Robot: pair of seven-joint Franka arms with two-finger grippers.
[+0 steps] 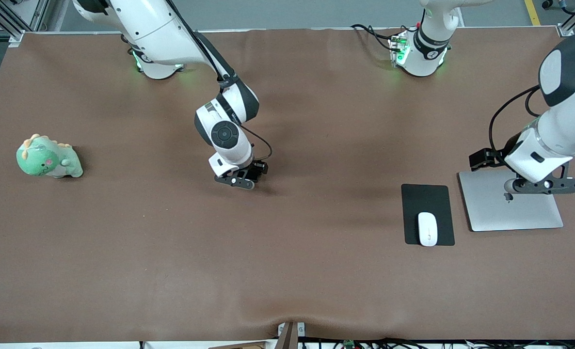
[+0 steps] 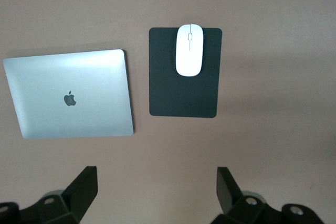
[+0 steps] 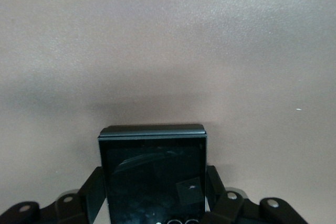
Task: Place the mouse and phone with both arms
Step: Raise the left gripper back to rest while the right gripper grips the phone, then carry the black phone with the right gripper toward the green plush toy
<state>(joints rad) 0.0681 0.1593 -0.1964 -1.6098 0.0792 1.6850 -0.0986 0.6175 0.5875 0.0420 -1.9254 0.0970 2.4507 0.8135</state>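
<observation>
Brown covering spreads over the whole table [image 1: 122, 252], and I take the black pad [image 1: 428, 214] as the landmark for everything else. Well apart from the pad, toward the right arm's end of the table, a green plush dinosaur [image 1: 49, 158] lies unused. Between the dinosaur and the pad, the right gripper [image 1: 241, 178] hangs low over bare covering; the right wrist view shows its fingers [image 3: 92, 192] pinching the phone [image 3: 152, 179] by its two side edges, the glossy black face up and the long axis running straight out from the wrist. On the pad itself the mouse [image 1: 427, 229] rests at the edge nearer the front camera, its long axis in line with the pad's long side, so that part of the job looks done. Just beside the pad, toward the left arm's end, lies a closed silver laptop [image 1: 510, 203], and the left gripper [image 1: 544, 186] hovers over it with fingers [image 2: 84, 187] spread wide and nothing between them; this arm is drawing away. The phone is well apart from the pad, and only the right arm carries it, so I judge the coming move is that arm's setting the phone down.
</observation>
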